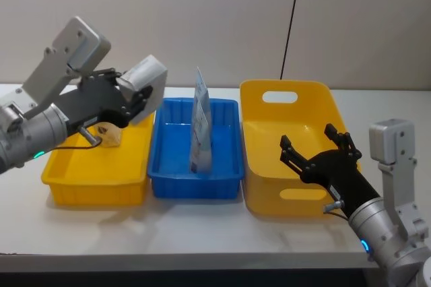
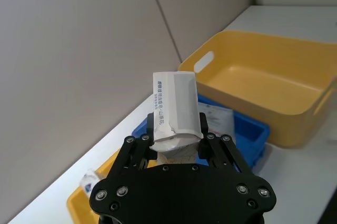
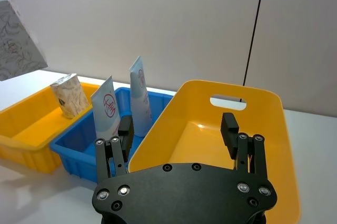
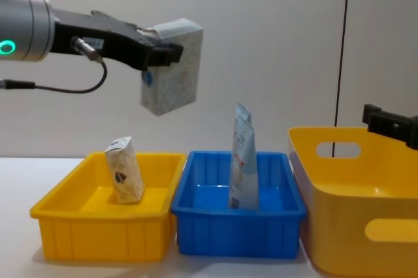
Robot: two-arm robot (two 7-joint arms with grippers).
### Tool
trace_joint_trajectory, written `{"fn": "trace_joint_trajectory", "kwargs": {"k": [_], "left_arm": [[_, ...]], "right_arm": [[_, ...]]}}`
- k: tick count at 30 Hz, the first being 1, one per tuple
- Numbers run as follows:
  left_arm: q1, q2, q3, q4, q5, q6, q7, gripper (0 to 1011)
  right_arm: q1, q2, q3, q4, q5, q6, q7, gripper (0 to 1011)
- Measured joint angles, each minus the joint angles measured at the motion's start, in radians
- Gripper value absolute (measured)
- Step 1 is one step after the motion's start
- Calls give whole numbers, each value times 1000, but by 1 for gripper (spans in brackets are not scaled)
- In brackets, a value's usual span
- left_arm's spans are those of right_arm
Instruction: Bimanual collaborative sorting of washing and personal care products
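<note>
Grey-green marbled soft pack [image 4: 171,69]: is being held in the air in the upper left of the chest view, above where the small yellow bin [image 4: 98,239] meets the blue bin [image 4: 235,232].
Left gripper [image 4: 160,53]: is being clamped onto the soft pack, one finger on each side. Its arm is being extended in from the left edge of the frame.
Right gripper [image 1: 316,142]: is being held with its fingers spread wide and nothing between them, at the lower right of the head view, over the front wall of the large yellow bin [image 1: 269,193].
Cream packet [image 4: 125,169]: is being stood on end inside the small yellow bin, at the lower left of the chest view.
Light-blue-and-white tubes [image 3: 108,113]: two are being propped upright in the blue bin, at the frame's centre.
Bins: all three are being lined up side by side on the white table [image 1: 202,226].
</note>
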Motion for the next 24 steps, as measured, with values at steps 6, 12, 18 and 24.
{"fn": "trace_joint_trajectory", "kwargs": {"k": [6,12,18,24], "left_arm": [[-24,7,14,4,-38,-24,-74,365],[-49,8,33,16,-77,-49,-149,365],[-72,4,55,32,-115,-75,-220,364],[-86,-2,76,45,-148,-100,-282,365]], "right_arm": [[0,0,0,0,0,0,0,1000],[0,0,0,0,0,0,0,1000],[0,0,0,0,0,0,0,1000],[0,0,0,0,0,0,0,1000]]}}
